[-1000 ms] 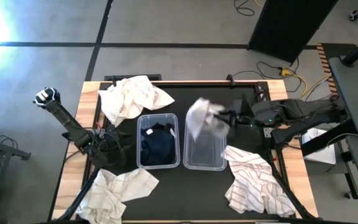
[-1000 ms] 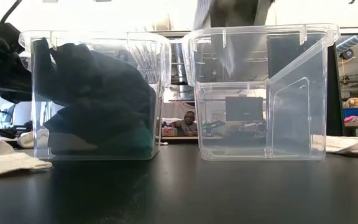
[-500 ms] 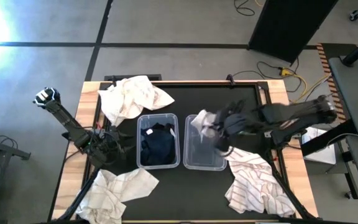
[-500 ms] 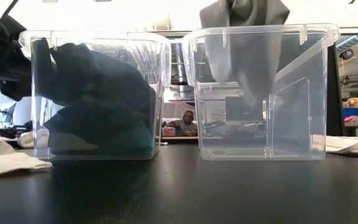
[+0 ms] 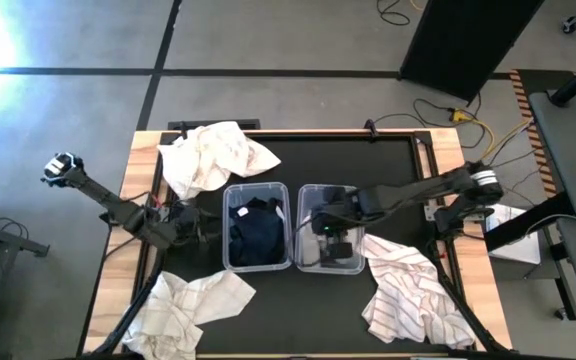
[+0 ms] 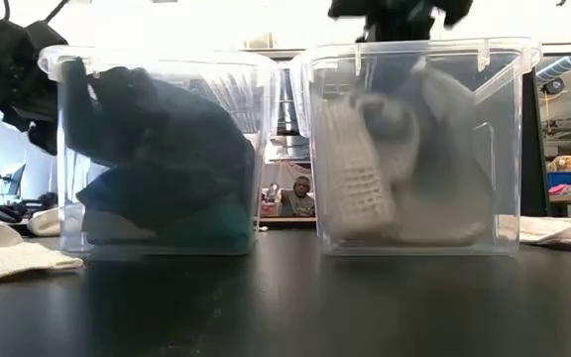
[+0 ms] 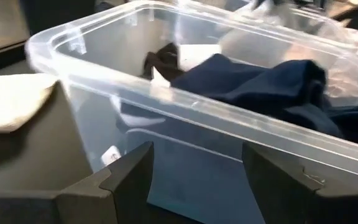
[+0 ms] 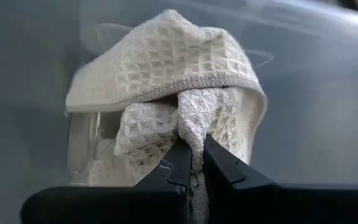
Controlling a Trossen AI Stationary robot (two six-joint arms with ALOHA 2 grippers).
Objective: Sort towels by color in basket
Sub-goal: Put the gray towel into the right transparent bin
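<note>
One cream towel (image 6: 395,164), hanging above the right bin (image 6: 414,149) a second ago, is now lowered inside it, right gripper (image 8: 194,158) fingers still pinching it. Next comes release. Left gripper (image 7: 191,180), fingers spread, waits beside the dark-towel bin (image 5: 255,225).

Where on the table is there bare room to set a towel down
Bare black table lies behind the two bins, right of the cream towel at the back left. The front strip between the front-left towel and the striped towel is also free. It's crowded at the bins: the left gripper beside the dark bin, the right gripper inside the other.
</note>
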